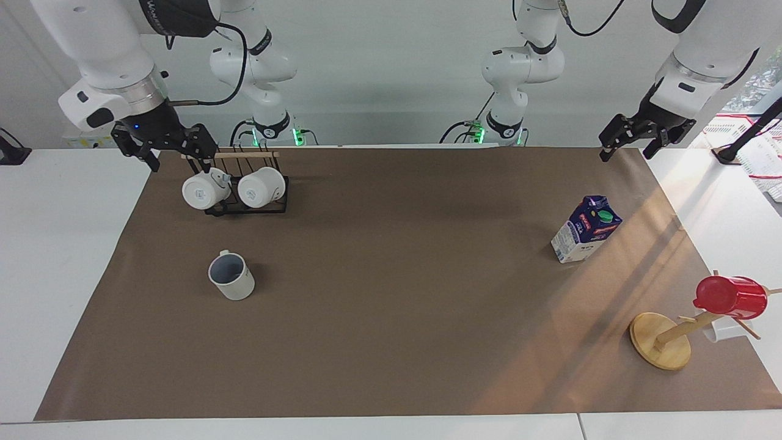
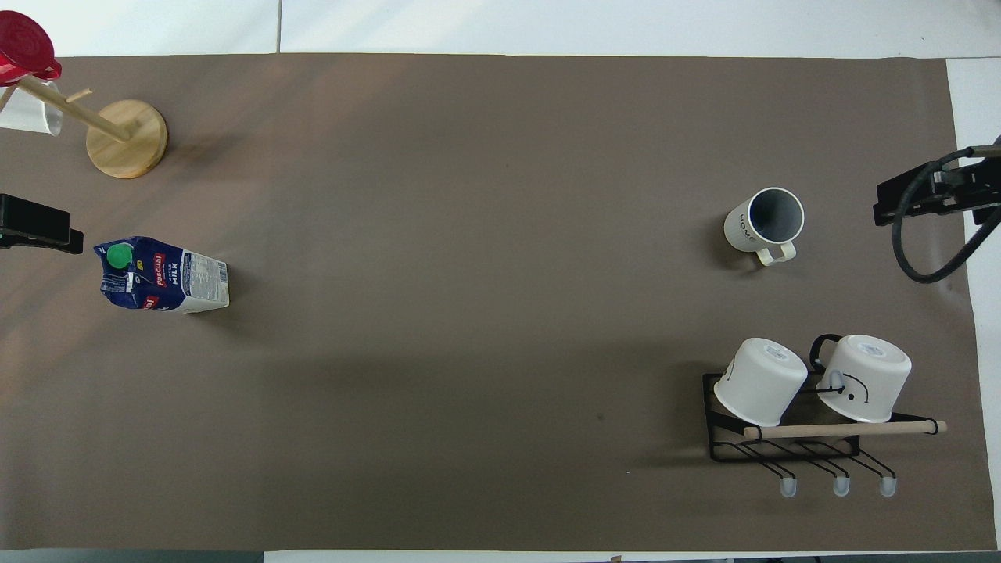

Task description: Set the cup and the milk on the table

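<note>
The right gripper [image 1: 165, 148], fingers spread and empty, hangs off to the side of the black mug rack [image 1: 247, 190]; the cup [image 1: 231, 276] stands upright on the table [image 1: 391, 342], farther out from it. Rigid, light, probably breakable: best gripped across the rim. The left gripper [image 1: 635, 137], also parted and empty, hangs above the paper's corner; the milk [image 1: 586, 228] stands below, its flat walls compliant under squeeze.

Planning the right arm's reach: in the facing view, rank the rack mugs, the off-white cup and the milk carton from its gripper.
From the right gripper:
1. Rack mugs, just beside it.
2. Cup, farther from the robots.
3. Milk carton, toward the left arm's end.
</note>
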Action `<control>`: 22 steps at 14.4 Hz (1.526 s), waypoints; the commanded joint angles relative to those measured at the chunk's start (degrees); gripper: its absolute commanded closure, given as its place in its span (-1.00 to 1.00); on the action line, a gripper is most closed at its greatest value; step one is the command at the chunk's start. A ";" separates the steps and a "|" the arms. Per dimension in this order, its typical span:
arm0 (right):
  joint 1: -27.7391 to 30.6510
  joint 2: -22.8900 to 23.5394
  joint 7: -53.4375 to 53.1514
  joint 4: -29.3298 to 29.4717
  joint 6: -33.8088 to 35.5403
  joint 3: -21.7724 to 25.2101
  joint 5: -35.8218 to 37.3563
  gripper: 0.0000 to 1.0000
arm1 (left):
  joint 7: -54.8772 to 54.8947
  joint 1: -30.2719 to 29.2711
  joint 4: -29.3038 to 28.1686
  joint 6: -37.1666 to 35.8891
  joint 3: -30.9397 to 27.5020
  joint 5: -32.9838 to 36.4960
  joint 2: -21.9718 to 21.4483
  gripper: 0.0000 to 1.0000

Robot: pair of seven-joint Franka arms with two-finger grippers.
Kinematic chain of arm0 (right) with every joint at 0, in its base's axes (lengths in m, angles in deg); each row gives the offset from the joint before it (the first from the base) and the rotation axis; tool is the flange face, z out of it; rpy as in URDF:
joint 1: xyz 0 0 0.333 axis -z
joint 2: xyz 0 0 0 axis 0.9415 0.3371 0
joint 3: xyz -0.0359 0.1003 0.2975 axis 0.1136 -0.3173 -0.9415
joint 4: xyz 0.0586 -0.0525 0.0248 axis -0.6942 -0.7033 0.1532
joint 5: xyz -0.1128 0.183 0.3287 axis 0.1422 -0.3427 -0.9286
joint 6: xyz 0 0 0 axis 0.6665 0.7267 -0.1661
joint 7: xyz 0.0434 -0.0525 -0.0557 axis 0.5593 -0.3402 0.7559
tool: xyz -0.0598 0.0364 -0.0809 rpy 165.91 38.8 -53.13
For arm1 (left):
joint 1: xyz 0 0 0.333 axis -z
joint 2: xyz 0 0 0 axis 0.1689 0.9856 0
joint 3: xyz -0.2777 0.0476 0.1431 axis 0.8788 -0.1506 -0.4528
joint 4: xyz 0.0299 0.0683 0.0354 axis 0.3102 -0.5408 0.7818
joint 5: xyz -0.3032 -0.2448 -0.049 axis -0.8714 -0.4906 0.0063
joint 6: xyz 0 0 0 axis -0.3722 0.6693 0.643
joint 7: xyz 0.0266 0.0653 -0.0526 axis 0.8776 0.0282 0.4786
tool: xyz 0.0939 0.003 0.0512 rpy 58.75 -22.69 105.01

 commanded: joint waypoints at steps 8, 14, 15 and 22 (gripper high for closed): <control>2.54 1.08 18.02 -5.79 -9.51 -0.08 -2.76 -1.00 | 0.67 0.08 -1.31 -0.33 -0.15 1.01 -1.35 -1.00; 3.60 7.95 32.69 -12.25 -27.41 -0.08 -3.82 -1.00 | 0.67 0.08 -1.31 -0.33 -0.15 1.01 -1.35 -1.00; 3.51 7.95 36.38 -16.12 -32.68 -0.08 -3.82 -1.00 | 0.67 0.08 -1.31 -0.33 -0.15 1.01 -1.35 -1.00; 3.51 14.27 46.77 -20.99 -44.06 -0.16 -6.19 -1.00 | 0.67 0.08 -1.31 -0.33 -0.15 1.01 -1.35 -1.00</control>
